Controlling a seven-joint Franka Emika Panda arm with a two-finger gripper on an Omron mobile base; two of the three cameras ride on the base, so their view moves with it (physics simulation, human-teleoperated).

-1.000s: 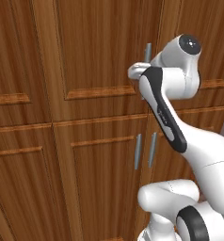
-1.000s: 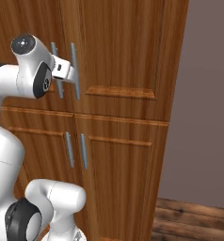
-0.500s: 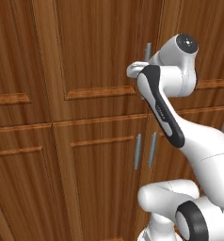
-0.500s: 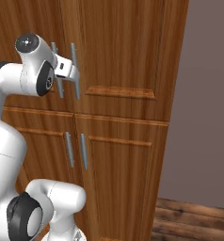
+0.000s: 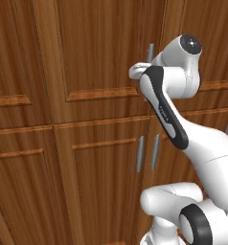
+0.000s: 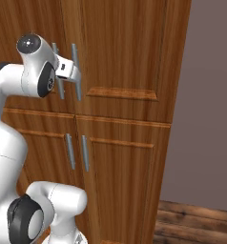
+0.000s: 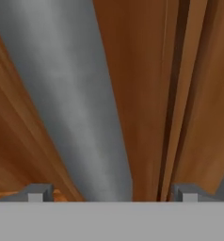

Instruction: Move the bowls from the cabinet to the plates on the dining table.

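The cabinet (image 5: 87, 57) (image 6: 129, 57) is tall, brown and wooden, and all its panelled doors are closed. The bowls are hidden behind those doors. The plates and the dining table are out of view. My gripper (image 6: 73, 75) is raised to the upper doors, right at their slim grey bar handles (image 6: 76, 57) (image 5: 150, 50). In the hand view one grey handle (image 7: 71, 94) fills the space between my fingertips (image 7: 38, 192). My gripper (image 7: 111, 193) stands open around it, with no visible squeeze. The dark seam between the two doors runs just beside the handle.
Two lower cabinet doors carry their own pair of grey handles (image 5: 141, 153) (image 6: 70, 150). A plain grey wall (image 6: 211, 95) stands to the right of the cabinet, above a strip of wooden floor (image 6: 196, 224).
My hand has edged slightly closer to the upper door handle. The doors have stayed closed and the jaws are as wide as before.
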